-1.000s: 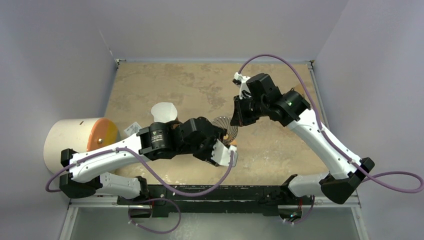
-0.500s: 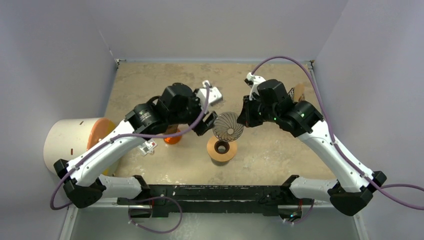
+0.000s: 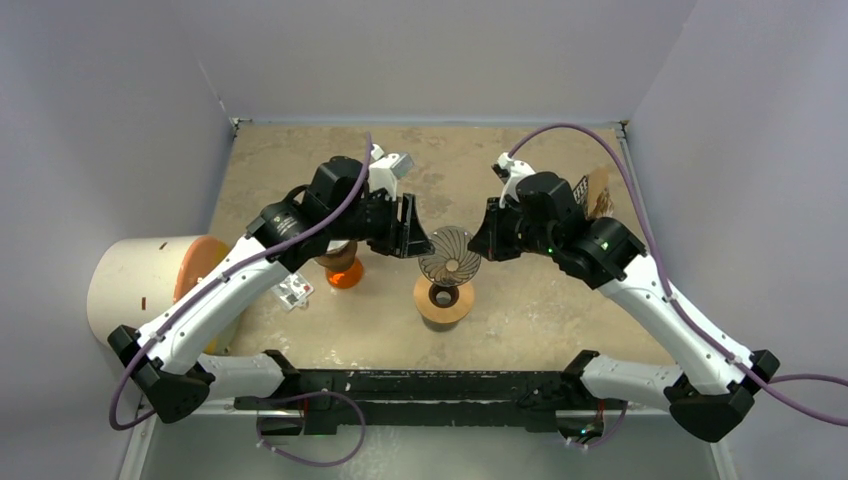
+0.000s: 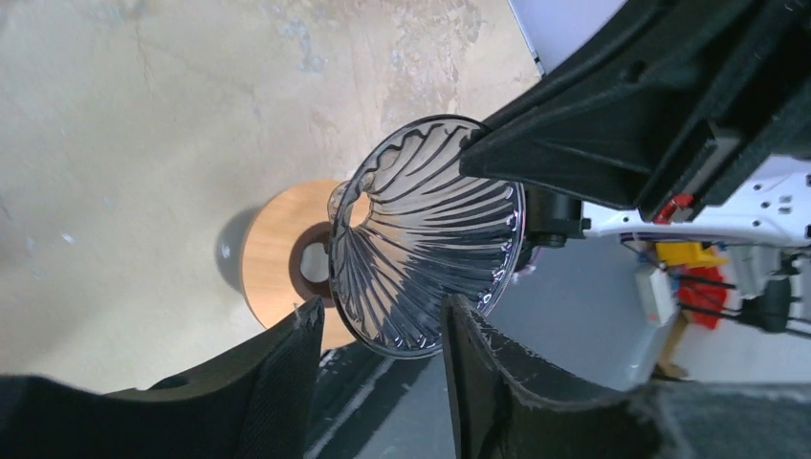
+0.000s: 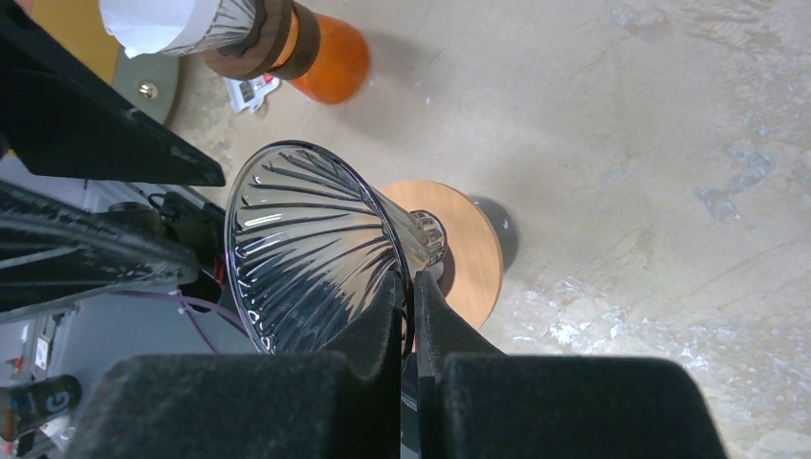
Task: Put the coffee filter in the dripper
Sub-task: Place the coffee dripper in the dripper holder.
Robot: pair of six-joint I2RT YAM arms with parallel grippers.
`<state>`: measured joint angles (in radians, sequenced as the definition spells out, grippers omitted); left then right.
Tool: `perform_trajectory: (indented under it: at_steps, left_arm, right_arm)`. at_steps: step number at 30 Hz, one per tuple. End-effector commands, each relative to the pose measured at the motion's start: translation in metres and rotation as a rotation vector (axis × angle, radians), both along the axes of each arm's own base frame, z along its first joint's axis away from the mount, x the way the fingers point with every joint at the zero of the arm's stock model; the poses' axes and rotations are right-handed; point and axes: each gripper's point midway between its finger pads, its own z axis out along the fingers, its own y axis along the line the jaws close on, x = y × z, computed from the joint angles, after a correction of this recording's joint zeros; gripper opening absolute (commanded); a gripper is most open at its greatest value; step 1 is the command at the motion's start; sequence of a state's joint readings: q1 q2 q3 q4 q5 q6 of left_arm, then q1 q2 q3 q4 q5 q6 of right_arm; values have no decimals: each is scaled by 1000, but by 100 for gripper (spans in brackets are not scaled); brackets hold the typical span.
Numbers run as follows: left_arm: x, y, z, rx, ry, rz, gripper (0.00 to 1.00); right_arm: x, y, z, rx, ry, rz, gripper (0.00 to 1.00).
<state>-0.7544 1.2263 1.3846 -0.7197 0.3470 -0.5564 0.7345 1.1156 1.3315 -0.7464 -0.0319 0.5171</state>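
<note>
Top view: my right gripper (image 3: 478,244) pinches the dripper (image 3: 450,258) by its right rim, mouth up, stem pointing down at the wooden ring (image 3: 443,304). My left gripper (image 3: 408,228) hangs just left of it.

Left wrist: those jaws stand spread, the dripper's rim between them, nothing gripped.

Right wrist: the coffee filter (image 5: 153,21) sits in the orange vessel (image 5: 330,62), left of the dripper, so my left arm is nearer.
</note>
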Motion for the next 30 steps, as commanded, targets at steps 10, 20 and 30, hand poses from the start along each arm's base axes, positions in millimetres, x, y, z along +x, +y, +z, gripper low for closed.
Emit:
perform_trajectory:
  at_steps: [10, 20, 30]
  left_arm:
    - [-13, 3, -15, -42, 231, 83, 35]
    - [-17, 11, -15, -24, 224, 92, 23]
    - [-17, 9, -22, -21, 233, 81, 4]
  right_arm:
    - [-4, 21, 23, 140, -77, -40, 0]
    - [-3, 17, 21, 174, -86, -114, 0]
    - [-10, 20, 20, 210, -51, -107, 0]
